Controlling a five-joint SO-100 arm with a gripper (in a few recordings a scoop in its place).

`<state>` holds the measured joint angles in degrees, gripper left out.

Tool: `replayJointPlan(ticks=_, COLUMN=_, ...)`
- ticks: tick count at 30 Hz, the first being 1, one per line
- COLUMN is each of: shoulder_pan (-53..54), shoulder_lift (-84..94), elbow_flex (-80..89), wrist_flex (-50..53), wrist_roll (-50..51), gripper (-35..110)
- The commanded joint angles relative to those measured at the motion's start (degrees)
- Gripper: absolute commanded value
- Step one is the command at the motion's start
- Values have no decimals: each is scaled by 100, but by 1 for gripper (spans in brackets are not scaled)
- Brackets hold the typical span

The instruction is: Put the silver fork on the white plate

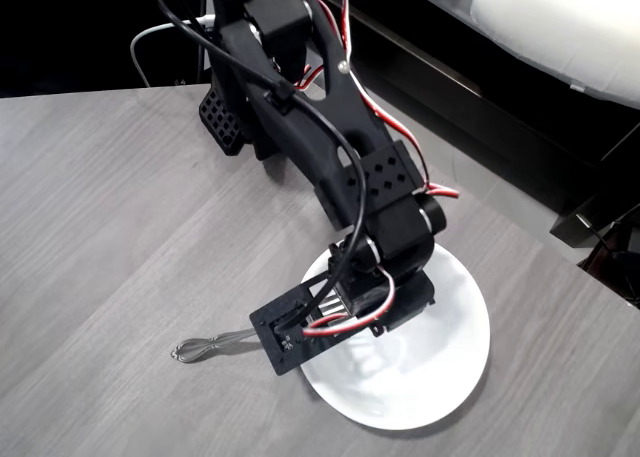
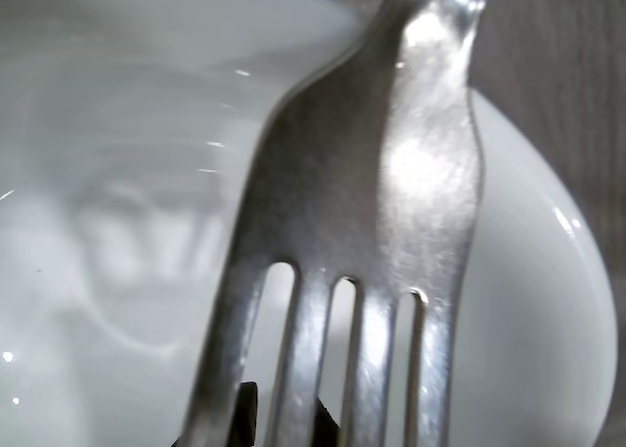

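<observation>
Overhead, the black arm (image 1: pixel 330 147) reaches from the far side of the grey wood-grain desk (image 1: pixel 100 227) down to the white plate (image 1: pixel 450 367), which lies toward the near right of the desk. The gripper (image 1: pixel 345 312) sits low over the plate's left part, with red, white and black wires looping around its wrist. The silver fork (image 1: pixel 215 344) lies roughly level, its scrolled handle end sticking out to the left past the plate's rim and over bare desk, while its tined end runs under the gripper and over the plate. Whether the handle end touches the desk cannot be told.

The gripper's fingers are hidden under the wrist housing in the overhead view, so whether they are spread or shut, and whether they are pinching the fork, cannot be told; a small dark part shows at the bottom edge of the wrist view between the tines, too little to settle it.

From the wrist view, the silver fork (image 2: pixel 381 202) looms very close and blurred, four tines pointing toward the near edge of the picture, neck rising to the top. Behind it the white plate (image 2: pixel 533 339) shows its glossy surface and curved rim on the right, with grey desk (image 2: pixel 577 75) beyond.

No brand, label or readable writing appears on the fork, plate or arm.
</observation>
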<state>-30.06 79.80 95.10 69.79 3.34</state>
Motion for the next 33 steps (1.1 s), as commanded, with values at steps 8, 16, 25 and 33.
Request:
replayJointPlan(ticks=8, shoulder_pan=-167, shoulder_lift=237, elbow_flex=-853, wrist_flex=123, wrist_roll=88, gripper=6)
replayJointPlan(ticks=16, shoulder_pan=-536, shoulder_lift=202, elbow_flex=-1433, wrist_flex=475, wrist_roll=211, gripper=6)
replayJointPlan(ticks=25, shoulder_pan=-229, shoulder_lift=976, elbow_flex=-2232, wrist_flex=1503, wrist_roll=396, gripper=0)
replayJointPlan(ticks=33, shoulder_pan=510, shoulder_lift=1731, elbow_flex=-2171, wrist_flex=2180, wrist_roll=325, gripper=0)
